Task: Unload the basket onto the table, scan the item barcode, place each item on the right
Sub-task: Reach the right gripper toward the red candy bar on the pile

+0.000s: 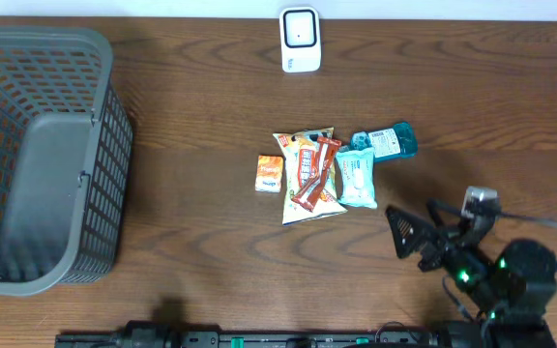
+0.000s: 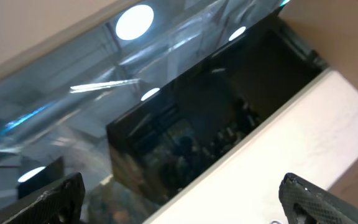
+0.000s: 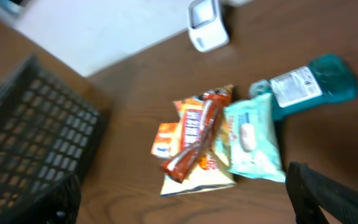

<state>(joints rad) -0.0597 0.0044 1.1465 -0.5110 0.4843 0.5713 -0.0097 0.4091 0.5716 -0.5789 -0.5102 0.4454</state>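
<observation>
On the surface (image 1: 191,242), the grey basket (image 1: 42,155) stands at 9 o'clock, likely for scanned goods, the snack pile (image 1: 309,179) lies central — untouched, below the scanner (image 1: 299,40) at 12 — and the right tool (image 1: 414,227) at 4 o'clock and left tool (image 2: 182,199) both gape empty.

a basket (image 1: 46,155) stands at the table's (image 1: 201,232) left; the scanner (image 1: 299,39) sits far centre, behind the snack pile (image 1: 307,174), a bottle (image 1: 392,141) at its right.

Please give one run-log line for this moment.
left end effector: open, empty | right end effector: open, empty, apart from item pile | scanner: far edge, untouched | scan: not yet done
</observation>
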